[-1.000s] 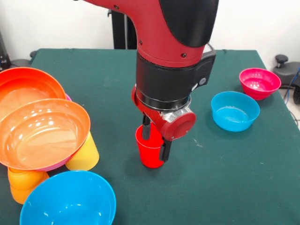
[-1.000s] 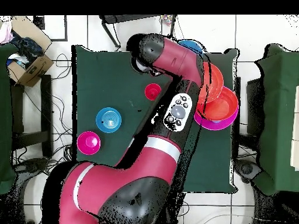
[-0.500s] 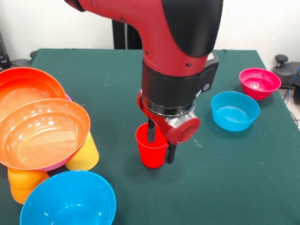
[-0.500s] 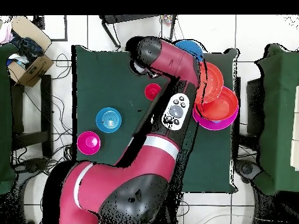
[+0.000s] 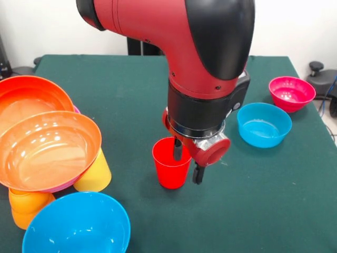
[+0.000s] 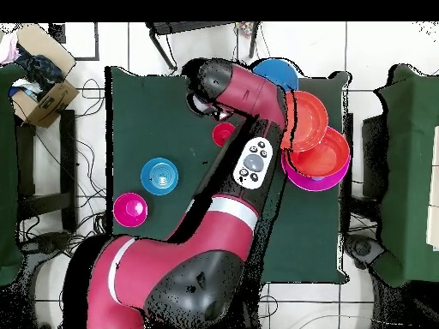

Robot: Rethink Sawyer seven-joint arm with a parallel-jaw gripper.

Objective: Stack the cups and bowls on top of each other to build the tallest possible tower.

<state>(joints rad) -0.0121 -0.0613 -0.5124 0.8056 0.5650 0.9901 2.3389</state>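
Glossy red arm (image 5: 158, 26) with a large rounded black panel on its shoulder-like link, small dark screws dotting the red shell. Below the red shell, a matte black cylindrical wrist (image 5: 202, 108), then a silver ring and a red round cap (image 5: 214, 150), with two slim black fingers (image 5: 197, 173) beneath the cap. From overhead, a light grey oval button pad (image 6: 255, 163) on the black link.

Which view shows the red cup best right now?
The front view: the red cup stands upright and nearly whole, with the gripper hovering in front of it. The overhead view shows only part of its top beside the arm.
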